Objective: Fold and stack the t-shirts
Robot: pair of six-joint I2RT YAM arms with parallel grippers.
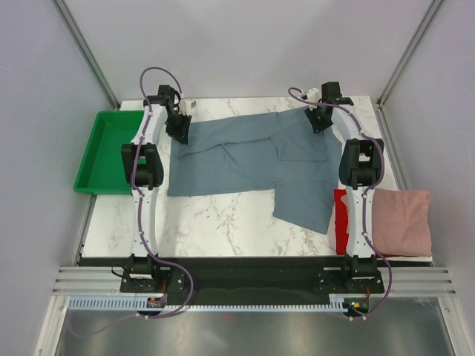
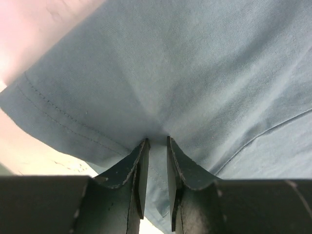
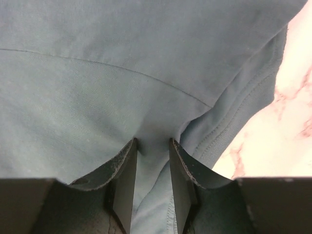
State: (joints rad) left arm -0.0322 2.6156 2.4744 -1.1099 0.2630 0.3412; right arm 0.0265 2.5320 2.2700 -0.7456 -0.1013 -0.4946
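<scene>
Cloth lies nearest on the right: the pink shirt [image 1: 402, 221], folded into a plump rectangle, rests at the near right corner of the tabletop [image 1: 223, 226]. Just left of it a strip of the red shirt [image 1: 341, 222] shows, flat on the marble. The right arm [image 1: 362, 204] crosses over the line between the two, so whether pink overlaps red cannot be told.

Further in, the blue shirt [image 1: 245, 156] is spread across the middle, mostly flat with a few creases. One part of it reaches toward the near edge on the right side, its corner just beside the red shirt. At the left side sits the tray [image 1: 104, 152], green, apart from the cloth.

At the far edge both arms are stretched out to the blue shirt's far rim, one at each end. The left pincer [image 1: 180, 132] is at the far left corner. Its wrist view shows the fingers [image 2: 141, 175] narrow, nearly together, with the blue cloth lying unpinched beneath them and a hem running off to the left. The right pincer [image 1: 319, 122] is at the far right corner — its fingers [image 3: 124, 180] part open over the blue cloth, a stitched hem curling just to the right over bare marble.
</scene>
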